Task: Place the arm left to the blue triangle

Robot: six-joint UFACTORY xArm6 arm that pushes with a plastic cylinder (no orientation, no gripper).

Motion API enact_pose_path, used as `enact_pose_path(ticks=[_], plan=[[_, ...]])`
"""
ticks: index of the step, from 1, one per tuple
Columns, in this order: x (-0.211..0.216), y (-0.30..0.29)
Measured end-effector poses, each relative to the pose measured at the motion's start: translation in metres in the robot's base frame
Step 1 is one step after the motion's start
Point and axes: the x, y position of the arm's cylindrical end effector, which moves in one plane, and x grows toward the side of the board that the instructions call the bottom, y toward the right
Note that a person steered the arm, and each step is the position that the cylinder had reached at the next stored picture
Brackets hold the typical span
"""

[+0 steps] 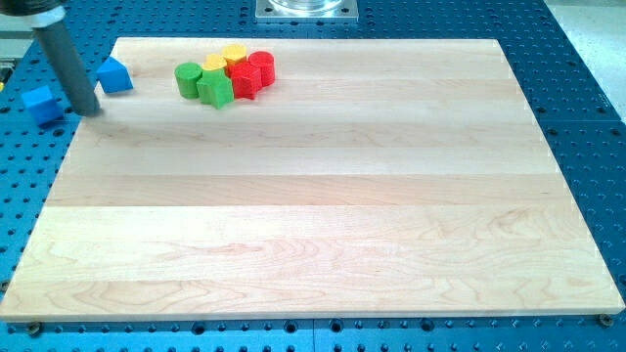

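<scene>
The blue triangle block (114,75) sits at the board's top left corner. My tip (89,110) rests on the board just below and to the left of it, a small gap apart. The rod rises up to the view's top left. A second blue block (42,102), shape unclear, lies off the board's left edge, left of the rod.
A tight cluster lies near the top edge: a green cylinder (188,79), a green block (216,88), two yellow blocks (234,55), a red cylinder (261,66) and a red block (245,80). The wooden board (323,196) lies on a blue perforated table.
</scene>
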Motion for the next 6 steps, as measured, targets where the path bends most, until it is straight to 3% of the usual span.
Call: enact_pose_path(ticks=[1, 2, 4, 5, 6], plan=[[-0.06, 0.005], [-0.074, 0.037], [-0.091, 0.05], [-0.058, 0.012], [-0.067, 0.042]])
